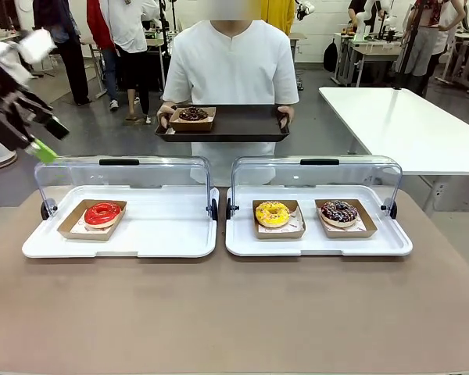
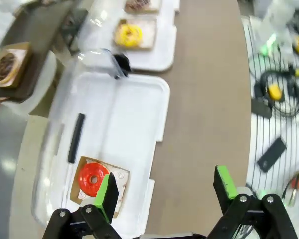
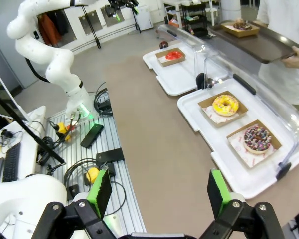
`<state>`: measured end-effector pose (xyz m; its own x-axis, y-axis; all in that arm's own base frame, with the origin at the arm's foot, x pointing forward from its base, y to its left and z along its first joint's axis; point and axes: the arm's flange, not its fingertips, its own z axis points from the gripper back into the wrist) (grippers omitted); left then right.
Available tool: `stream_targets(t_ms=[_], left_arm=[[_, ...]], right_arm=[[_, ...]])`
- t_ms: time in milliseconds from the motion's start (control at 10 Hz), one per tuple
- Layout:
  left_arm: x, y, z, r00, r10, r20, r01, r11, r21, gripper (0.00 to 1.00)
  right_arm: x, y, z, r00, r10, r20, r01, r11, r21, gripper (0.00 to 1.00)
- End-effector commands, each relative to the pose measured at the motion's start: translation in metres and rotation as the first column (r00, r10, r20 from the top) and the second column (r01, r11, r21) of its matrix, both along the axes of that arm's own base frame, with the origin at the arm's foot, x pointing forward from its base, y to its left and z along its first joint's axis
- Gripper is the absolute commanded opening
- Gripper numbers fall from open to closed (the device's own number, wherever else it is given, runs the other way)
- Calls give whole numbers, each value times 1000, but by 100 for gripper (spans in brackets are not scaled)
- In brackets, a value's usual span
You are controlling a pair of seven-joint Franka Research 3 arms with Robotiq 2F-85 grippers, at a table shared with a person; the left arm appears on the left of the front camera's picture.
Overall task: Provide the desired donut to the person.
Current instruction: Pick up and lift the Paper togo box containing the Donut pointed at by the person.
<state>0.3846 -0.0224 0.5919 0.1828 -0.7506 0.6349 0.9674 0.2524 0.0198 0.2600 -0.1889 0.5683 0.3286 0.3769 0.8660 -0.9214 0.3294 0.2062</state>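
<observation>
The person (image 1: 230,66) in a white T-shirt stands across the table, holding a dark tray (image 1: 242,125) that carries a chocolate donut (image 1: 193,114) in a cardboard holder. A red donut (image 1: 102,213) lies in the left white tray (image 1: 164,234). In the right white tray (image 1: 313,242) sit a yellow donut (image 1: 272,213) and a sprinkled chocolate donut (image 1: 339,212). My left gripper (image 1: 51,139) hangs open, high above the table's far left; in its wrist view (image 2: 165,191) the red donut (image 2: 92,179) lies just left of its left finger's tip. My right gripper (image 3: 158,191) is open, well back from the yellow donut (image 3: 225,104).
Both trays have clear hinged lids (image 1: 125,176) standing open at the back. A second white table (image 1: 406,125) stands at the right. Cables and small devices (image 3: 92,134) lie on a grated surface beside the table on my side. The brown tabletop (image 1: 234,312) lies bare in front.
</observation>
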Motion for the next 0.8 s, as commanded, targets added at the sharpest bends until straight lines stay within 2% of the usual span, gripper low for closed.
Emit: stream_targets(t_ms=[0, 200, 300, 400, 500, 700], left_arm=[[-14, 40, -9, 998, 66, 7, -63, 973, -223, 100], [-6, 90, -19, 996, 82, -41, -92, 930, -356, 100], [-12, 113, -31, 997, 12, -74, -40, 919, -392, 100], [-22, 132, -43, 995, -61, -74, 19, 883, -469, 100], [-22, 151, -52, 995, -95, -39, 60, 843, -534, 100], [-20, 182, -76, 994, -108, 32, 108, 833, -543, 100]], right_arm=[[0, 0, 1, 1000, 8, 8, -8, 1000, 7, 100], [0, 0, 1, 1000, 8, 8, -8, 1000, 7, 100], [0, 0, 1, 1000, 8, 8, -8, 1000, 7, 100], [0, 0, 1, 1000, 8, 8, -8, 1000, 7, 100], [0, 0, 1, 1000, 8, 8, -8, 1000, 7, 100], [0, 0, 1, 1000, 8, 8, -8, 1000, 7, 100]])
